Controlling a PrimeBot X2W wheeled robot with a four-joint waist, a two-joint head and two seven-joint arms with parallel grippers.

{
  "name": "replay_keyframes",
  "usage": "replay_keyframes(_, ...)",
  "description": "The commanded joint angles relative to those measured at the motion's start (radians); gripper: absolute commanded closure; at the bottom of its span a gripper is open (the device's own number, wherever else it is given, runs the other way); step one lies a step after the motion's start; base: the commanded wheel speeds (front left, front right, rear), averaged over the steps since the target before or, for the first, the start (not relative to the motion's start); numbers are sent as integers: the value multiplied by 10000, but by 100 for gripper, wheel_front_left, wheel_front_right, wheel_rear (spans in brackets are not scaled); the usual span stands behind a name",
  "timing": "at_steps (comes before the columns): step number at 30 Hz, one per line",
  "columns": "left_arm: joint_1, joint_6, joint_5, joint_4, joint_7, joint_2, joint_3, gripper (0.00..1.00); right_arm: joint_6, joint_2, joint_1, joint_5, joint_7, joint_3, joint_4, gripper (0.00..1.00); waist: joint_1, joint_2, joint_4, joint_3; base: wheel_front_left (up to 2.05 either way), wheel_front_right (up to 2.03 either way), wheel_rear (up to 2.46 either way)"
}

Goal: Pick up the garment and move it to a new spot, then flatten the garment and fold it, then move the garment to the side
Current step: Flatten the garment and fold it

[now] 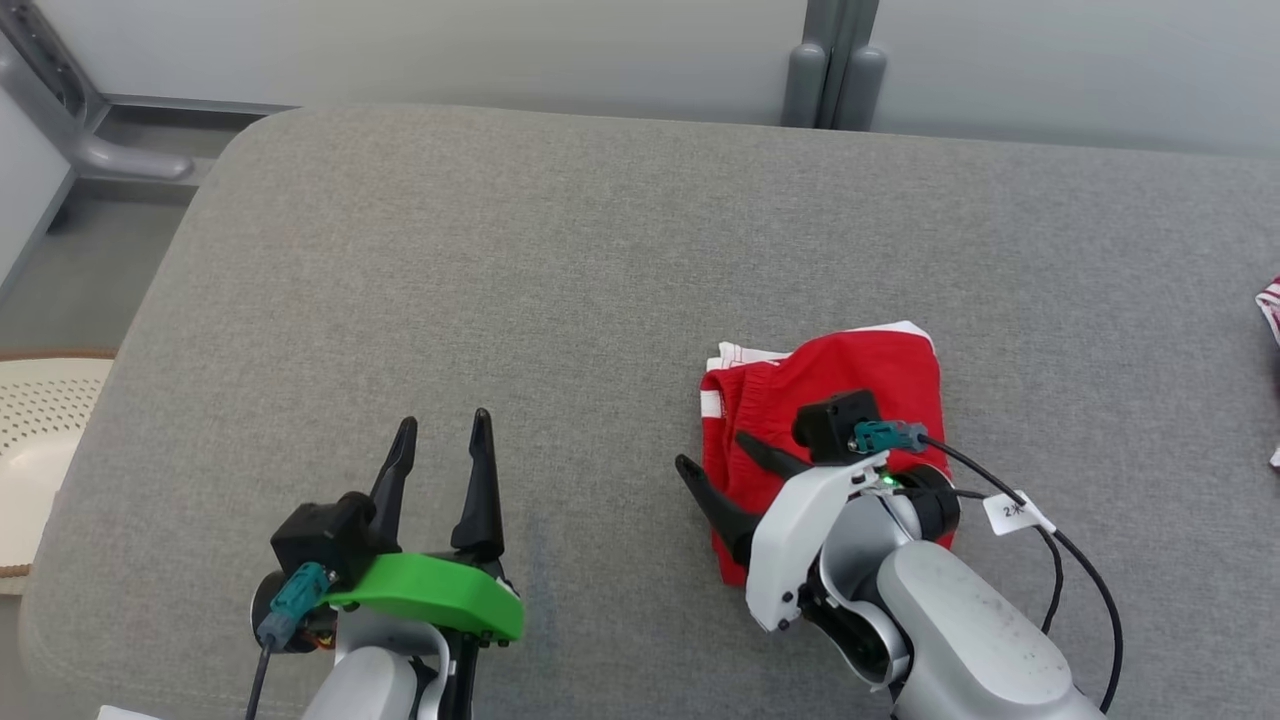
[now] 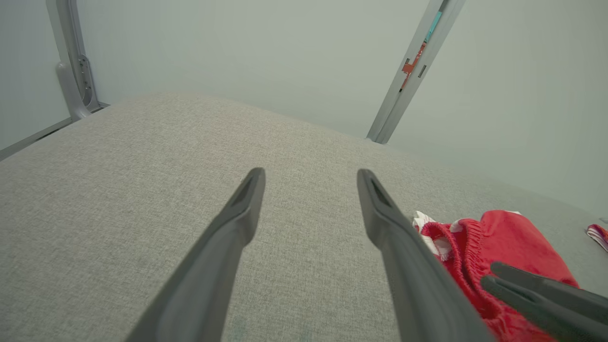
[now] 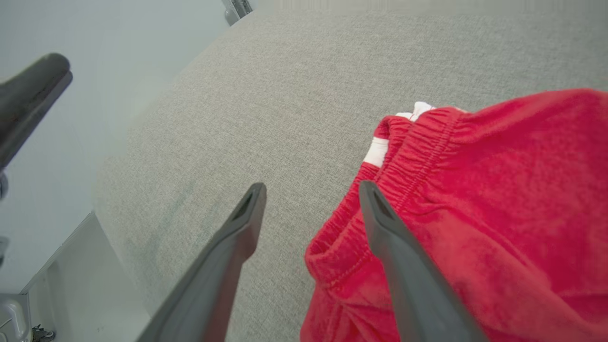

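- The red garment (image 1: pixel 850 375) lay folded into a compact packet on the grey surface (image 1: pixel 600 250), right of middle and towards the near edge.
- Our right gripper (image 1: pixel 712 450) hung over its left edge, fingers spread wide, holding nothing.
- Our left gripper (image 1: pixel 444 420) hovered well apart by the near edge, fingers equally wide, empty.
- To shift it aside, we judged we should pinch every layer at the elastic waistband and carry it low, so the fold held.

Red garment (image 1: pixel 850 375) on grey cushion (image 1: pixel 480 300)
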Motion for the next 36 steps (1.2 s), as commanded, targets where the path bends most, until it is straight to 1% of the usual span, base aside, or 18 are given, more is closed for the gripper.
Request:
replay_keyframes(1, 16, 5, 84, -42, -25, 20, 50, 0, -5, -108, 16, -47, -162, 30, -104, 0, 0, 0, -122, -8, 0, 0, 0)
replay_keyframes(4, -4, -33, 151, -96, -27, 4, 58, 0, -5, -249, -43, -327, -729, -125, -393, 0, 0, 0, -306, -33, 0, 0, 0)
replay_keyframes(7, -83, -89, 268, -169, -27, -40, 46, 0, -5, -348, -9, -744, -1367, -529, -637, 0, 0, 0, -482, -80, 0, 0, 0)
replay_keyframes(12, -262, -171, 419, -150, -26, -174, 25, 0, -5, -325, 449, -1593, -2367, -1924, -947, 0, 0, 0, -830, -263, 0, 0, 0)
replay_keyframes(17, -418, -248, 588, -22, -26, -288, 97, 0, -5, -206, 930, -2336, -3053, -3141, -1045, 0, 0, 0, -1107, -368, 0, 0, 0)
replay_keyframes(24, -28, -270, 1065, 125, -26, -414, 587, 0, -5, -75, 1633, -3081, -3809, -4177, -1375, 0, 0, 0, -1365, -545, 0, 0, 0)
replay_keyframes(28, 399, -330, 1380, 59, -24, -454, 922, 0, -5, -25, 2149, -3498, -4134, -4470, -1732, 0, 0, 0, -1401, -685, 0, 0, 0)
replay_keyframes(31, 691, -351, 1711, 82, -15, -471, 1044, 0, -5, -18, 2509, -3263, -4246, -4452, -1921, 0, 0, 0, -1389, -775, 0, 0, 0)
replay_keyframes(36, 1089, -508, 1956, 143, -14, -488, 1269, 0, -5, -18, 2960, -3007, -4305, -4412, -2157, 0, 0, 0, -1393, -935, 0, 0, 0)
